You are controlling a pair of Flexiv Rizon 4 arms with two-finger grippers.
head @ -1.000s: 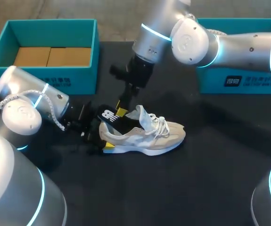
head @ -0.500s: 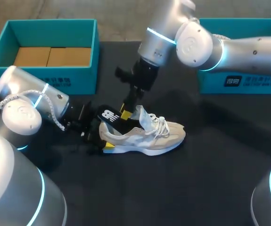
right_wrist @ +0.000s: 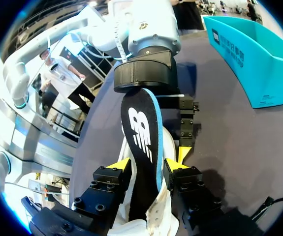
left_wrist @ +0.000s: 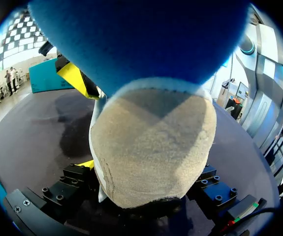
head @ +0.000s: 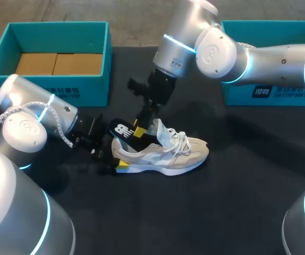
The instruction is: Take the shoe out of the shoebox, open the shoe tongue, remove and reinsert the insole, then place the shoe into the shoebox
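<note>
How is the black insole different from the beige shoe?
The black insole is thin and dark; the beige lace-up shoe is bulky and pale. The insole sticks up slanted from the shoe's opening, while the shoe sits flat on the black table. The right gripper has its open fingers around the insole; the left gripper clamps the shoe's heel. Only the shoe is held by a gripper.

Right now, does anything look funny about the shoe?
Yes. The black insole sticks up and out over the heel of the shoe instead of lying flat inside. The right gripper has its open fingers around it, and the left gripper clamps the heel.
</note>
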